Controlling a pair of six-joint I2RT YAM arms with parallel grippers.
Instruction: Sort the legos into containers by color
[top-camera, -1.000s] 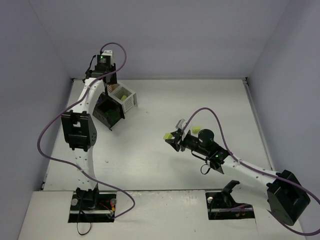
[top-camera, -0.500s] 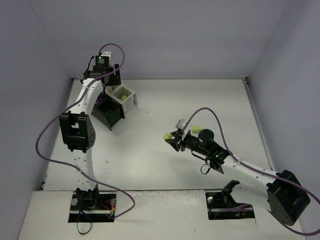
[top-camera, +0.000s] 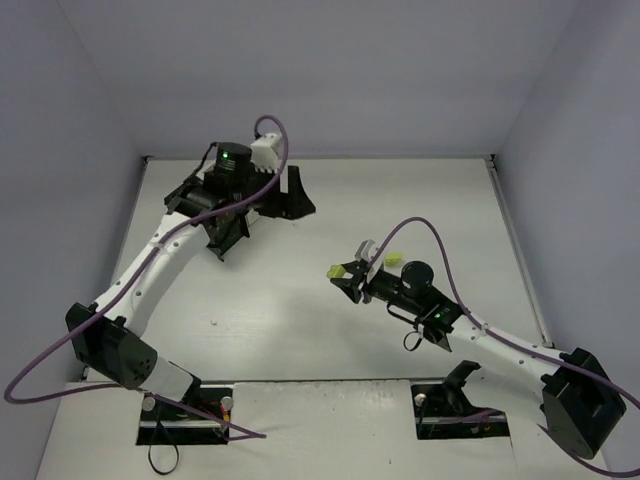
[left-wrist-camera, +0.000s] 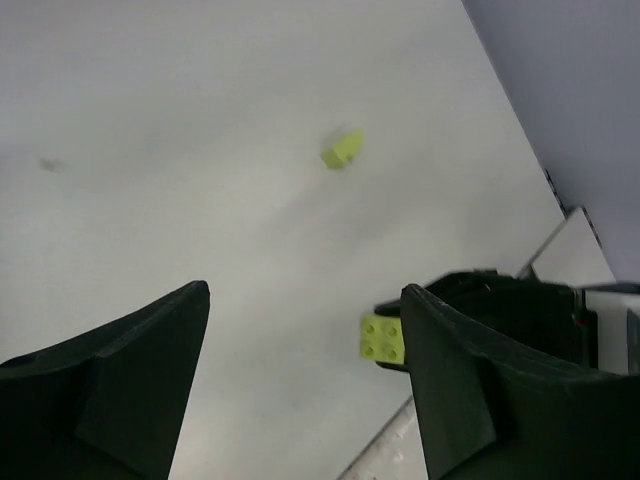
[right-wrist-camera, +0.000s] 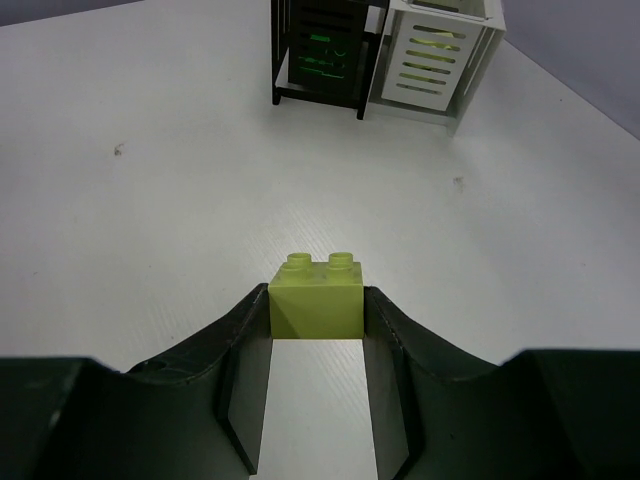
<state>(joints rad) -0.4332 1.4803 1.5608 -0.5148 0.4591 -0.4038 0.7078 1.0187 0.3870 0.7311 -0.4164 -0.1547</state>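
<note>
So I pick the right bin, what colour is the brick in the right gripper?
Lime green; the brick shows best in the right wrist view.

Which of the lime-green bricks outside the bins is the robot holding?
The lime-green brick pinched between the right arm's jaws, studs up. The other brick lies loose on the table, touched by nothing.

You have two lime bricks in plain sight: one held brick (right-wrist-camera: 316, 297) in the right jaws and one loose brick (left-wrist-camera: 343, 149) on the tabletop (right-wrist-camera: 150, 250). The right wrist view gives you two bins, one black bin (right-wrist-camera: 320, 50) and one white bin (right-wrist-camera: 435, 62). Coloured pieces show through both sets of slats, too hidden to count. You have two arms: left arm (top-camera: 150, 270), right arm (top-camera: 500, 345).
</note>
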